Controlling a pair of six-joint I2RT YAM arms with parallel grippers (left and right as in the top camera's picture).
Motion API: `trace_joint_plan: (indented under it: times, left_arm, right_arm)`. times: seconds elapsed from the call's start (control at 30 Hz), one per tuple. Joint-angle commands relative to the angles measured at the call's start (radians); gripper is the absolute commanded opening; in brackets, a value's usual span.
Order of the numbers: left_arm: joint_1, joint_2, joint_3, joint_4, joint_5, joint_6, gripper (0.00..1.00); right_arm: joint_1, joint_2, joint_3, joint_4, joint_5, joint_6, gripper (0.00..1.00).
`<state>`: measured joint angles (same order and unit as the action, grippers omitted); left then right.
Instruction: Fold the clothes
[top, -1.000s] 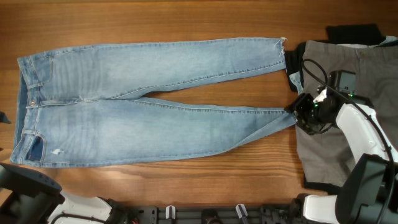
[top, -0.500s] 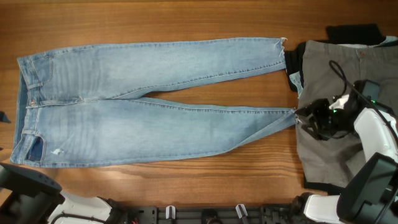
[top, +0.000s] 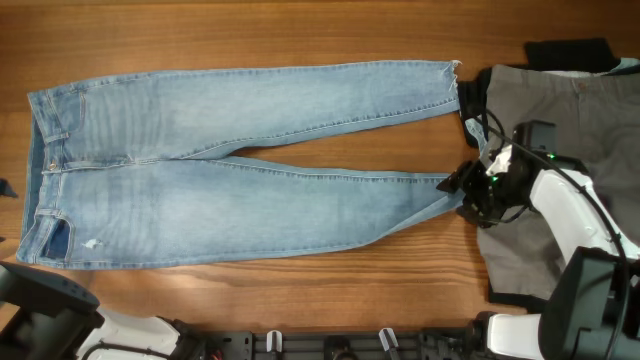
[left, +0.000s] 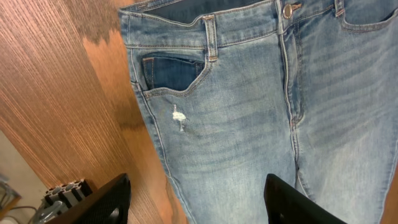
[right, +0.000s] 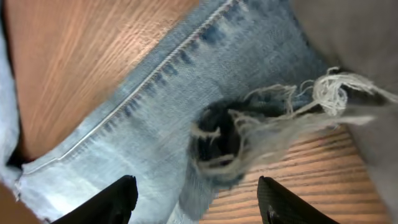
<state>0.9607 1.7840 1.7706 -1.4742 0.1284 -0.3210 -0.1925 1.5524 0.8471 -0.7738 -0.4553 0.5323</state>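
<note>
- Hovering with jaws apart, my right gripper faces the frayed hem of the jeans.
- Likewise parted, my left gripper hangs over the pocket.
- Only overhead shows both legs spread flat.

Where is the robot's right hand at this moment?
In the overhead view the right hand is far right, over the frayed hem of the nearer leg of the jeans, at the edge of the grey garment.

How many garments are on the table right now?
At least 4: jeans spread across the middle, a grey garment at the right edge, a black one and a light blue one peeking from under it; more may be hidden.
</note>
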Motion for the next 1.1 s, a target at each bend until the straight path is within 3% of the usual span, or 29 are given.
trace_joint_plan:
  times: [0.0, 0.17, 0.3, 0.43, 0.5, 0.6, 0.63, 0.93, 1.03, 1.07]
  left_arm:
    - [0.003, -0.005, 0.000, -0.002, 0.013, -0.013, 0.68]
    - [0.003, -0.005, 0.000, -0.002, 0.013, -0.013, 0.69]
    - [0.003, -0.005, 0.000, -0.002, 0.013, -0.013, 0.69]
    - [0.003, -0.005, 0.000, -0.001, 0.013, -0.013, 0.69]
    - [0.003, -0.005, 0.000, 0.001, 0.013, -0.013, 0.69]
    - [0.003, -0.005, 0.000, 0.001, 0.013, -0.013, 0.69]
    - [0.003, -0.005, 0.000, -0.001, 0.016, -0.013, 0.69]
    - [0.003, -0.005, 0.000, -0.002, 0.039, -0.013, 0.71]
    - [0.003, -0.005, 0.000, -0.002, 0.039, -0.013, 0.71]
    - [0.003, -0.005, 0.000, -0.002, 0.039, -0.013, 0.71]
  right_arm:
    - [0.013, 0.002, -0.035, 0.018, 0.089, 0.076, 0.62]
    - [0.001, 0.000, -0.032, 0.127, 0.037, -0.055, 0.56]
    - [-0.012, 0.000, -0.022, 0.119, 0.028, -0.058, 0.40]
    - [-0.012, 0.000, -0.022, 0.119, 0.027, -0.058, 0.33]
    - [-0.012, 0.000, -0.022, 0.120, 0.027, -0.055, 0.26]
    - [-0.013, 0.000, -0.022, 0.142, -0.023, -0.050, 0.07]
    - [-0.013, 0.000, -0.021, 0.151, -0.043, -0.038, 0.04]
    - [-0.018, 0.000, -0.021, 0.181, -0.085, 0.018, 0.09]
    - [-0.018, 0.000, -0.021, 0.173, -0.068, 0.017, 0.30]
    - [-0.018, 0.000, -0.021, 0.163, -0.050, 0.018, 0.32]
